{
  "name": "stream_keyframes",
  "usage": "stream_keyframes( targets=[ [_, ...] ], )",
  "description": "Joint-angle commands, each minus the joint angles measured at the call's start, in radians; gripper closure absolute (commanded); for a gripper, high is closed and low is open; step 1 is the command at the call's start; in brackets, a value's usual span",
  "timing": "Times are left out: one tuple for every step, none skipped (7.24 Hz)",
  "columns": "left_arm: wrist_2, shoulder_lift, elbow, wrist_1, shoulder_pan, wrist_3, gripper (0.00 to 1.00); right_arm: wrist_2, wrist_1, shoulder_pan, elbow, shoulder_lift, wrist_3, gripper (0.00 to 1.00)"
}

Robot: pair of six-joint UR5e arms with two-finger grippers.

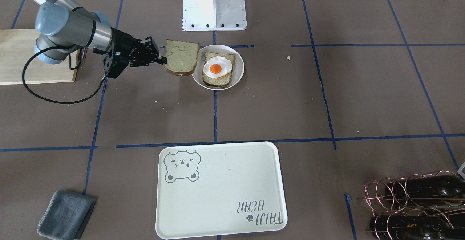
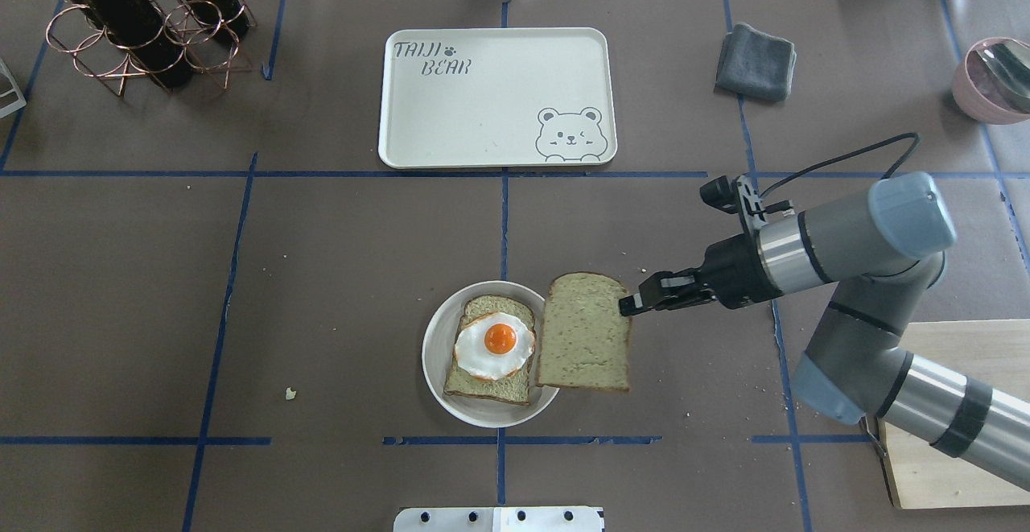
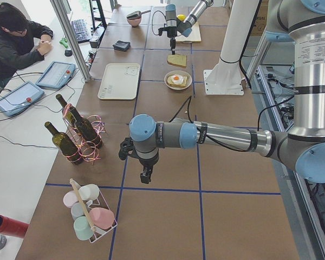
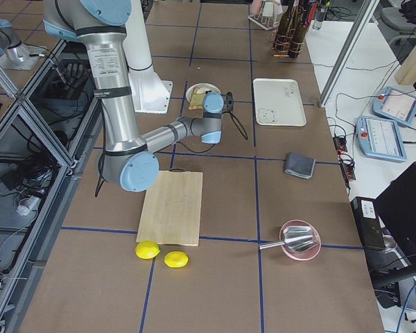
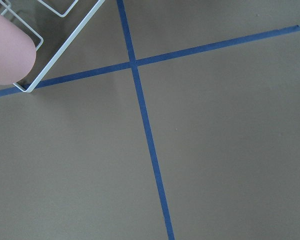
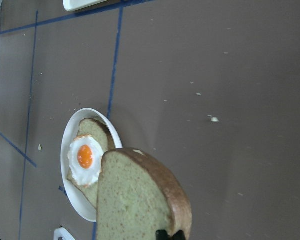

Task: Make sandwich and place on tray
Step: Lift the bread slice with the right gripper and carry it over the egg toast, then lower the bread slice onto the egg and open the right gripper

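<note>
Tray [image 2: 499, 125]: cream-white, with a bear face and "TAIJI BEAR" lettering, well apart from the right gripper [image 2: 626, 304], off to its side away from the robot's base. Cutting board [image 2: 982, 347]: pale wood, behind that gripper, under its arm. Wire rack of dark wine bottles [image 2: 121, 33]: far off, past the tray. Plate [image 2: 430, 355]: small, round, white, on the table just ahead of the fingertips. Grey cloth [image 2: 756, 61]: folded, well apart, near the tray's end. Upper bread slice [image 2: 583, 331]: pinched at one crust edge by the closed right gripper, held roughly flat, opposite edge overlapping the plate's rim. Lower bread slice [image 2: 483, 385]: on the plate. Fried egg [image 2: 499, 340]: on that slice. Left gripper [image 3: 146, 176]: hangs over the table near the bottle rack; its opening cannot be told.
</note>
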Motion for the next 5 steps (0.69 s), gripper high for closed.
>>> stream_keyframes(
  targets=[
    [0.0,0.0,0.003,-0.001,0.0,-0.001,0.0,-0.181,-0.017,-0.141,-0.01,0.063,0.062,1.0],
    [0.0,0.0,0.003,-0.001,0.0,0.001,0.0,-0.214,-0.034,-0.157,-0.011,0.068,0.06,1.0],
    [0.0,0.0,0.001,-0.001,0.0,0.001,0.0,-0.217,-0.074,-0.162,-0.013,0.086,0.059,1.0],
    [0.0,0.0,0.001,-0.001,0.001,0.001,0.0,-0.219,-0.088,-0.162,-0.016,0.099,0.052,1.0],
    [0.0,0.0,0.001,-0.001,0.001,0.001,0.0,-0.22,-0.112,-0.162,-0.022,0.106,0.048,1.0]
  ],
)
